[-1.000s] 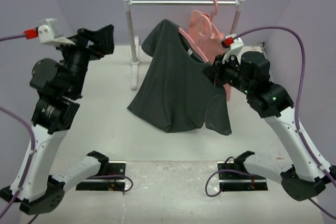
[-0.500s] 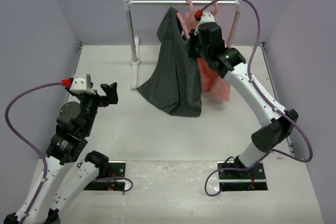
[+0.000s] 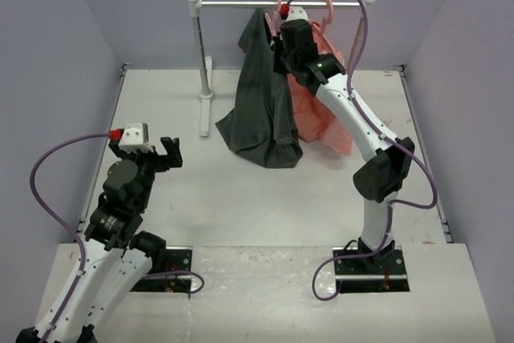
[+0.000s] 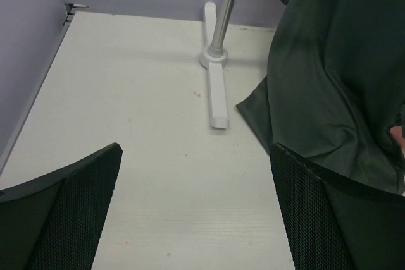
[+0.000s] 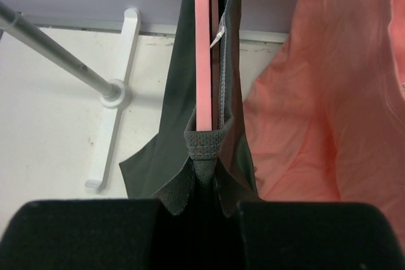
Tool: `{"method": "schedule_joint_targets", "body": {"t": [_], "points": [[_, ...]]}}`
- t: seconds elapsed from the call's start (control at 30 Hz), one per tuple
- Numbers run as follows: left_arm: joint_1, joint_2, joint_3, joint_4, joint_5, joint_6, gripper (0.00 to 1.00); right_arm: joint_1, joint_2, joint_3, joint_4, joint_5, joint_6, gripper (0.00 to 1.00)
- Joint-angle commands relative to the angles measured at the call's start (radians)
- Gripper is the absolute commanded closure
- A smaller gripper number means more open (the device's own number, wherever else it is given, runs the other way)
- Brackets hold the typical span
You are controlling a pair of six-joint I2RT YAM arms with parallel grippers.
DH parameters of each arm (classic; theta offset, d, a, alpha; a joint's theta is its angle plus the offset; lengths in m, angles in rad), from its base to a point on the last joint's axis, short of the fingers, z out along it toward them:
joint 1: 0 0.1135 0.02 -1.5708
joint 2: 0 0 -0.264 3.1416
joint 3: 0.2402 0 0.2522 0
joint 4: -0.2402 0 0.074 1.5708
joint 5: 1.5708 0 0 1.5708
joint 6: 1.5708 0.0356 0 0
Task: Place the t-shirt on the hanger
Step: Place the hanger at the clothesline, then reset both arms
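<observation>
The t-shirt [image 3: 261, 110], hanger [image 5: 202, 61] in its collar, beside the rail [image 3: 233, 4]; right fingers [image 5: 304, 232] closed on the collar, left fingers [image 4: 63, 219] wide apart, empty, above the desk [image 4: 139, 112].

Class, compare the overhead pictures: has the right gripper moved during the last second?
Yes. Shut on the t-shirt, the right gripper has travelled back and leftward toward the rail, ending just below it in the overhead view.
</observation>
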State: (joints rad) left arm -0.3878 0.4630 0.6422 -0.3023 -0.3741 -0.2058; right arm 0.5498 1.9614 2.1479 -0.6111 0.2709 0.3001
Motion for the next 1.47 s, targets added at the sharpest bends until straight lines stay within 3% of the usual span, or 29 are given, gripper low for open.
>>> {"method": "schedule_joint_targets", "body": {"t": [0.0,0.07,0.13,0.23,0.27,0.3,0.4,0.43,0.63,0.77,0.9,1.1,1.43], "points": [[0.034,-0.024,-0.01,0.048,0.025,0.001,0.0,-0.006,0.042,0.029,0.065,0.014,0.031,1.0],[0.043,-0.02,-0.013,0.043,0.032,-0.001,0.0,-0.004,0.06,0.027,0.045,0.013,0.047,1.0],[0.054,0.004,-0.018,0.034,0.014,-0.002,0.0,0.004,0.044,-0.024,0.043,-0.017,0.071,0.87],[0.12,0.075,0.016,-0.005,-0.032,-0.038,0.0,0.018,-0.058,-0.149,0.111,-0.031,0.092,0.52],[0.157,0.107,0.026,-0.021,-0.032,-0.051,0.0,0.019,-0.115,-0.189,0.136,-0.046,0.1,0.47],[0.194,0.141,0.044,-0.034,-0.029,-0.077,0.0,0.018,-0.188,-0.208,0.146,-0.051,0.102,0.34],[0.222,0.175,0.068,-0.069,-0.072,-0.129,0.0,0.019,-0.365,-0.318,0.14,-0.024,0.094,0.06],[0.225,0.179,0.069,-0.079,-0.087,-0.142,0.0,0.018,-0.445,-0.381,0.147,0.001,0.084,0.01],[0.224,0.085,-0.019,-0.07,-0.043,-0.159,0.0,0.018,-0.907,-0.816,0.148,0.196,-0.016,0.01],[0.22,0.053,-0.026,-0.06,-0.042,-0.156,0.0,0.018,-1.232,-1.11,0.052,0.27,0.038,0.01],[0.208,0.083,-0.024,-0.058,-0.037,-0.161,0.0,0.018,-1.437,-1.234,-0.03,0.304,0.102,0.01],[0.19,0.085,-0.022,-0.063,-0.041,-0.128,0.0,0.016,-1.6,-1.337,-0.016,0.34,0.07,0.01],[0.185,0.074,-0.034,-0.059,-0.059,-0.115,0.0,0.017,-1.574,-1.351,-0.032,0.402,0.14,0.01]]}}
